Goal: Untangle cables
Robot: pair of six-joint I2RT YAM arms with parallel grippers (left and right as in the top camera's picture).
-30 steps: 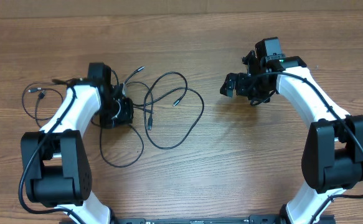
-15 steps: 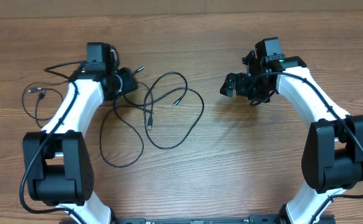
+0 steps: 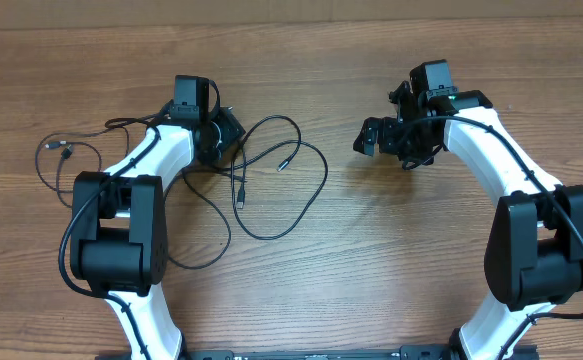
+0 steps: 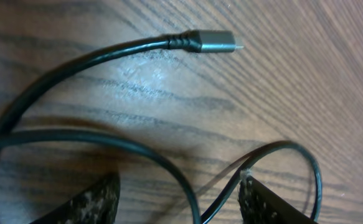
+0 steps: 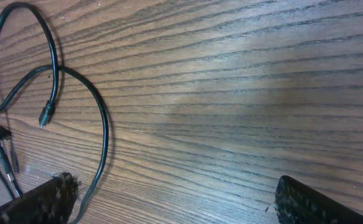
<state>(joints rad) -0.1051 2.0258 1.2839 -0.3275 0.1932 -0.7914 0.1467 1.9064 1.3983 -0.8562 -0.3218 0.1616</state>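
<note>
Several thin black cables [image 3: 324, 178] lie in overlapping loops on the wooden table, between the arms and nearer the left one. One more cable [image 3: 64, 152] lies curled at the far left. My left gripper [image 3: 227, 130] hovers low over the top left of the tangle. In the left wrist view this left gripper [image 4: 181, 210] is open, two cable strands [image 4: 169, 171] pass between its fingers [image 4: 95, 202], and one strand brushes the right finger. A silver-grey plug tip [image 4: 217, 42] lies ahead of it. My right gripper [image 3: 365, 137] stands wide open to the right of the loops, nothing in the right gripper [image 5: 175, 205].
In the right wrist view a cable loop [image 5: 102, 127] with a small plug [image 5: 44, 116] lies left of bare wood. Thicker black cords run along both white arms. The table's far edge [image 3: 291, 12] runs along the top.
My left gripper was shut low on the tangle. It has swung up and right toward the far side and opened, dragging the cable's left part with it. The right arm has not moved.
</note>
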